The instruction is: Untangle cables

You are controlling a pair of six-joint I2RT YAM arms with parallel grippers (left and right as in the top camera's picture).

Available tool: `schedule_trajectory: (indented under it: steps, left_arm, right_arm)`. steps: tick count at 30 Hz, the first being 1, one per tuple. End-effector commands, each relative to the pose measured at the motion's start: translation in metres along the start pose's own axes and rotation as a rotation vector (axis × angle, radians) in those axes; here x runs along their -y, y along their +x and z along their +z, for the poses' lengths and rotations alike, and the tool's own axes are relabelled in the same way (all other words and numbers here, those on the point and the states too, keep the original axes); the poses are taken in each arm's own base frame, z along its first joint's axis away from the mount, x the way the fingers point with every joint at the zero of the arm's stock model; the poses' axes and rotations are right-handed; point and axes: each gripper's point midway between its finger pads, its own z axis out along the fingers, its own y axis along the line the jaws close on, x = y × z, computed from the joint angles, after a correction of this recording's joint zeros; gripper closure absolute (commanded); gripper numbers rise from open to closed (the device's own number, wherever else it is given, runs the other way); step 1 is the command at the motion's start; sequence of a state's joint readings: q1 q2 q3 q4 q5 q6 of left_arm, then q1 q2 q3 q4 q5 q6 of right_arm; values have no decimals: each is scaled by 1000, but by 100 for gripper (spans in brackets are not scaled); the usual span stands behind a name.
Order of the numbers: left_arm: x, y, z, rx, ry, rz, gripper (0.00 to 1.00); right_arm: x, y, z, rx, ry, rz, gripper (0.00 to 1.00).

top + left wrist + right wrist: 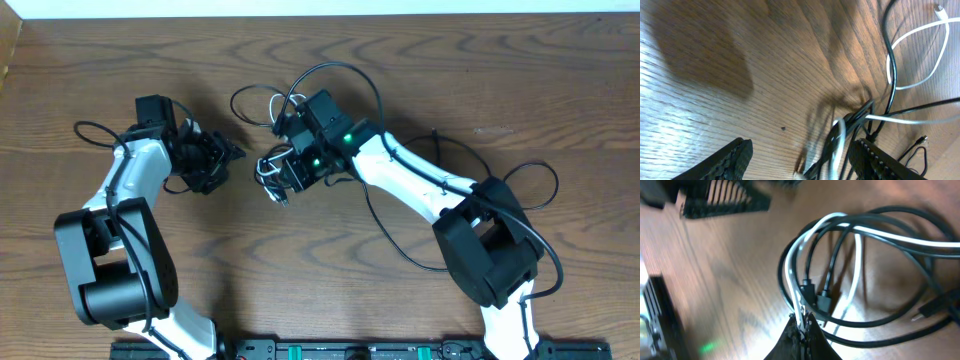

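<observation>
Overhead: wood-grain table [420, 60]; right gripper [802, 322] pinches the cables [835, 217], left gripper [801, 150] gapes.

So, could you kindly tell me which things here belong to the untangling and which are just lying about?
Job: black cable, white cable, right claw pinching the white cable, left claw open.
Just there: wooden table, arms' own black wires.

Left gripper [801, 148] gapes (fingers wide apart); right gripper [803, 326] is pinched closed.
</observation>
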State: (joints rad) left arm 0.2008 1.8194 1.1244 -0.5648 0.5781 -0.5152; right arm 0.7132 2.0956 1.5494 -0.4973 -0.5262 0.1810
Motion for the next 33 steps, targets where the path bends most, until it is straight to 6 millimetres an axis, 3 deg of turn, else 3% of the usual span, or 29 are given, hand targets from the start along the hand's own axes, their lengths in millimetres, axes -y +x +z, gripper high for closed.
schedule_trajectory:
  steps: [1,8,12,16,26,33]
  left_arm:
    - [17,6,0,5,13,34,33]
    - [29,24,19,-12,-31,115,33]
    - [28,25,28,-1,-73,141,34]
    - [23,28,36,-23,-87,122,53]
    - [12,33,46,-58,-115,101,58]
    - [14,42,46,-101,-93,103,54]
  right_arm:
    - [-24,14,6,-52,-35,-116,99]
    - [-26,18,3,-68,-57,-126,99]
    - [-34,13,-10,-51,-140,-112,99]
    - [-31,4,-25,-21,-131,-93,99]
    - [-10,1,-38,-13,-101,-45,99]
    - [-3,2,-41,-17,-93,-25,99]
